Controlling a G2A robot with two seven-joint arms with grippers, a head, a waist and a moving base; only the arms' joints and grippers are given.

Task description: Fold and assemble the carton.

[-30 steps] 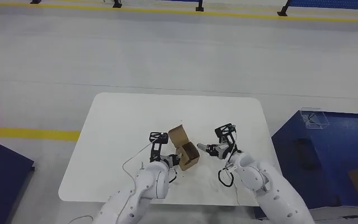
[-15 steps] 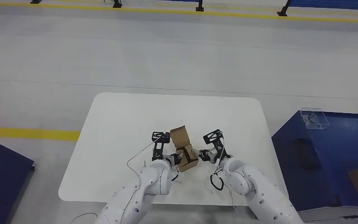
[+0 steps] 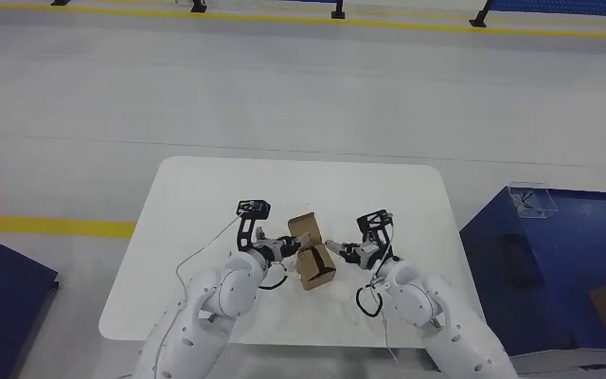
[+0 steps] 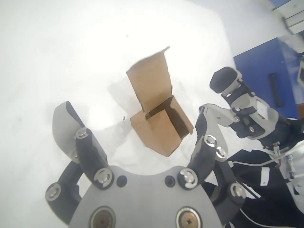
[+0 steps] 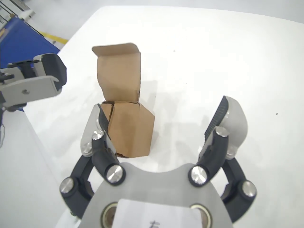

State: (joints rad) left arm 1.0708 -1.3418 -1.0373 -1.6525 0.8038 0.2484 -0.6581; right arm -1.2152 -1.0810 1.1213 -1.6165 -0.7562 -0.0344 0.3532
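A small brown carton (image 3: 312, 256) stands on the white table (image 3: 208, 208), its lid flap (image 4: 152, 77) upright and one end open onto a dark inside (image 4: 175, 117). My left gripper (image 3: 282, 246) sits just left of it, open; in its own view the gripper (image 4: 133, 112) frames the carton from a short way off. My right gripper (image 3: 343, 252) is open at the carton's right side. In the right wrist view the gripper (image 5: 163, 115) has one finger (image 5: 97, 119) in front of the carton's (image 5: 128, 126) edge, the other standing free.
A blue cabinet (image 3: 535, 275) stands off the table's right edge with a small clear box (image 3: 530, 197) on it. The table's front edge lies close below both arms. Bare tabletop stretches behind and to the left of the carton.
My left gripper has risen a little beside the carton. My right gripper closed in on the carton's right side, then eased back a little. The carton has shifted slightly.
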